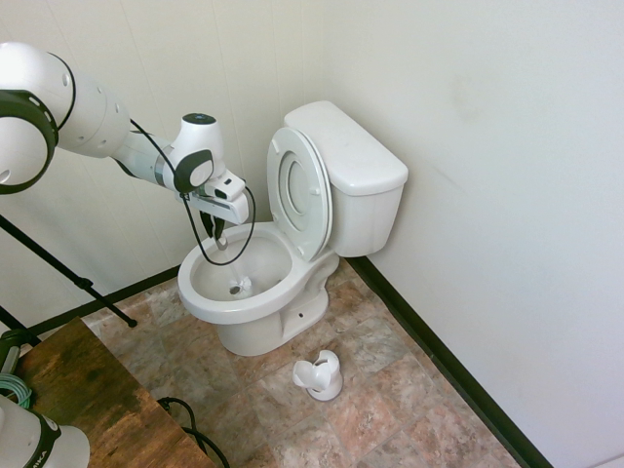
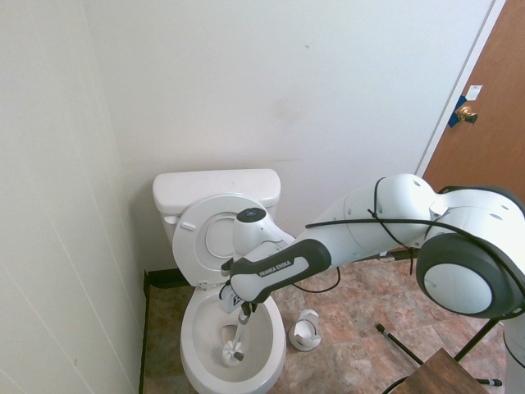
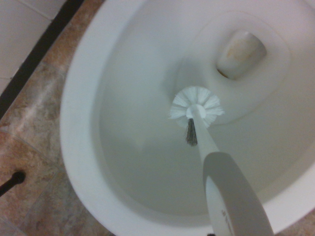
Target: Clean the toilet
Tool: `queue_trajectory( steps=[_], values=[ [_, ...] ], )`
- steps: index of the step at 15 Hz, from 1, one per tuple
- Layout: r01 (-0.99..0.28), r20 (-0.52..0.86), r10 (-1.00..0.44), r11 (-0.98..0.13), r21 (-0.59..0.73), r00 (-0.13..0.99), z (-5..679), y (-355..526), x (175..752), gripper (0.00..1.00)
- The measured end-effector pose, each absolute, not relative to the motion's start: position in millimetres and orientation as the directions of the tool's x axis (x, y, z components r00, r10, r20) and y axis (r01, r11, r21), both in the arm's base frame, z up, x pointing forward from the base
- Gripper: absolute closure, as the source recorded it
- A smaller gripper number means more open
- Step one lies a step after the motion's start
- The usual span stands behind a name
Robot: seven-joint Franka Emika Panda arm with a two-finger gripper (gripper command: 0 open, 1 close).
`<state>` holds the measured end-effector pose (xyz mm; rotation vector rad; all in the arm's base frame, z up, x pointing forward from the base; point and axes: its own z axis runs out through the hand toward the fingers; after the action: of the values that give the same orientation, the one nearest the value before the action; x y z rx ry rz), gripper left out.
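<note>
Claw point(image 2: 244, 309), clenched on the handle of a white plastic toilet brush point(image 2: 234, 351), points straight down so the bristles reach inside the large white ceramic toilet point(image 1: 255, 292), seat and lid raised against the tank for access.

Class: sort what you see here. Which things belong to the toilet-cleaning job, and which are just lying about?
In the job: toilet; brush, held in the bowl by the shut gripper.
Lying about: brush holder on the floor; wooden table; door.
</note>
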<state>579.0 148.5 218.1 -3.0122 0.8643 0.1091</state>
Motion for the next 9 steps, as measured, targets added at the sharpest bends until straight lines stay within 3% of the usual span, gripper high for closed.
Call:
queue_trajectory(
  steps=[9],
  values=[
    [-0.611, -0.015, -0.611, -0.791, -0.026, 0.792, 211, 101, 628, 1.0]
  ],
)
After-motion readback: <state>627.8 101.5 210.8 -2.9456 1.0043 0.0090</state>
